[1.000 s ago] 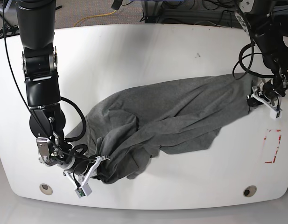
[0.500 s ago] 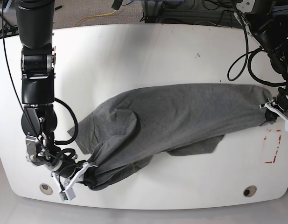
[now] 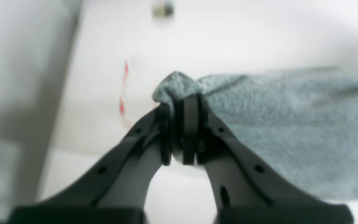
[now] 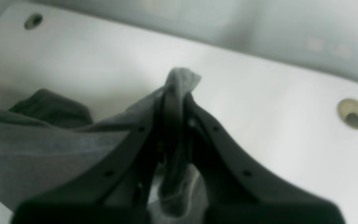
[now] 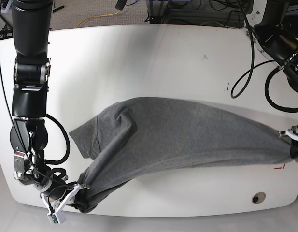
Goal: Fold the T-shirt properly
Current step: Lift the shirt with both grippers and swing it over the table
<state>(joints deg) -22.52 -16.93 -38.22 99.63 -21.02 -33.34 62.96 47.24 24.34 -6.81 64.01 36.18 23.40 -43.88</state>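
- The T-shirt (image 5: 177,133) is held stretched between the two arms across the near half of the white surface (image 5: 139,63), its long axis running side to side in the base view, slightly lower at that view's left end.
- The left jaws (image 3: 182,105) are seen closed on a bunched corner of the grey cloth at the base view's right edge; the cloth trails away from them toward the other arm.
- The right jaws (image 4: 174,93) are likewise closed on a pinched fold of cloth, near the front-left corner of the surface in the base view, just beside a round hole (image 4: 352,113).
- Each end of the garment lies directly at its own jaws, so neither arm is nearer than the other; the coming move is judged to turn on the span between them being kept taut and laid flat.
- One sleeve (image 5: 86,135) is seen fanned out on the surface toward the right arm's end; most of the body sags in a band between the grips.
- Whether the stretched band touches the surface along its middle cannot be told.
- The left jaws are cut off by the base view's right edge, and red tape marks (image 5: 280,167) there are partly covered.
- Both wrist views are blurred; which hem or shoulder is gripped cannot be made out, and the collar and second sleeve are not visible.
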